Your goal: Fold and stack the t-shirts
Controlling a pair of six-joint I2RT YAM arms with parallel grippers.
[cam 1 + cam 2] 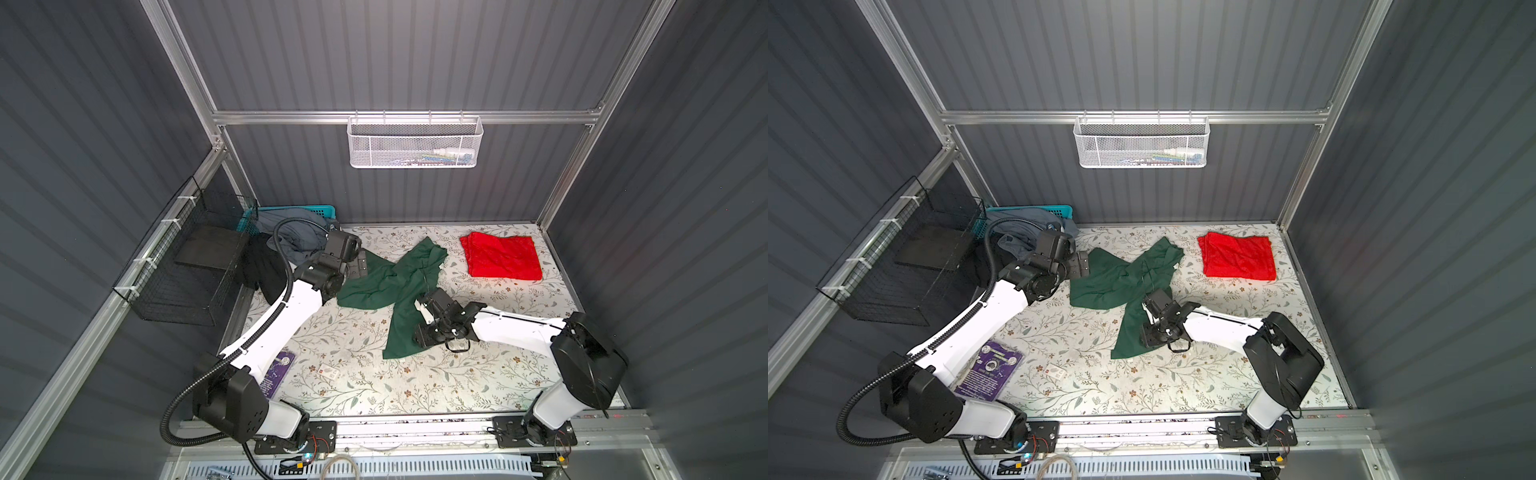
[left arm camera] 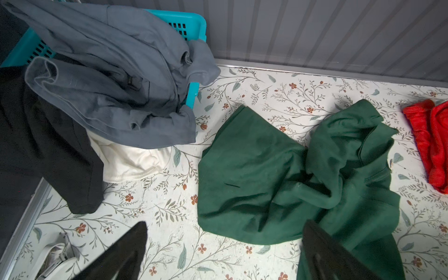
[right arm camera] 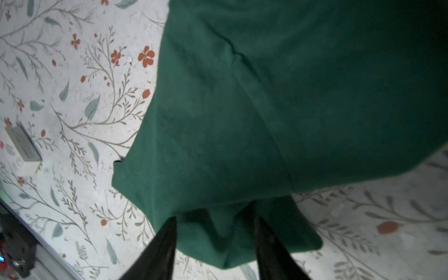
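Observation:
A dark green t-shirt lies crumpled in a crossed shape on the flowered table, mid-scene in both top views. A red t-shirt lies folded flat at the back right. My left gripper stands wide open at the green shirt's left edge, holding nothing. My right gripper points down on the shirt's near strip. Its jaws are partly apart, with a fold of green cloth bunched between them.
A teal basket at the back left spills grey, black and white garments. A black wire basket hangs on the left wall, a white mesh basket on the back wall. A purple packet and small card lie near the front.

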